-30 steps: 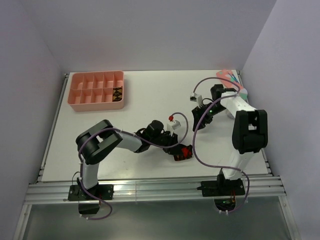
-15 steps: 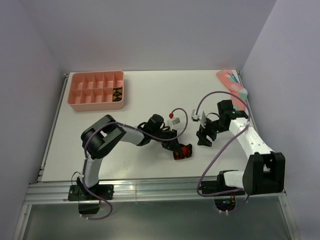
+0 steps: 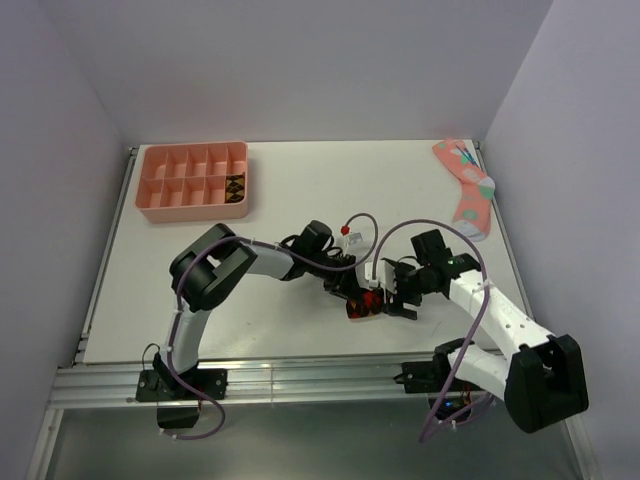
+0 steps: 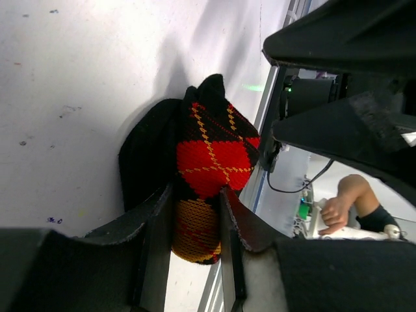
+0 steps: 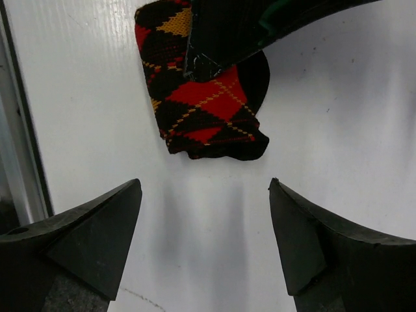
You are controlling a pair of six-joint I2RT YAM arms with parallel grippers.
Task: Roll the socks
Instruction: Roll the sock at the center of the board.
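Observation:
The dark argyle sock with red and orange diamonds (image 3: 370, 304) lies bunched into a roll on the table near the front middle. My left gripper (image 3: 357, 292) is shut on it. In the left wrist view the fingers (image 4: 159, 240) pinch the roll's orange end and the red diamond (image 4: 214, 159) shows beyond them. My right gripper (image 3: 397, 297) is open and empty just right of the roll. In the right wrist view (image 5: 205, 237) the sock (image 5: 205, 110) lies ahead of the spread jaws. A second argyle roll (image 3: 235, 186) sits in a tray compartment.
A pink compartment tray (image 3: 160, 185) stands at the back left. A pink sock with teal and white marks (image 3: 468, 187) lies at the back right by the wall. The table's front rail (image 3: 300, 375) runs close in front of the roll.
My right arm has swung from the back right down toward the front middle and now faces the roll with its jaws open. My left gripper has stayed shut on the sock.

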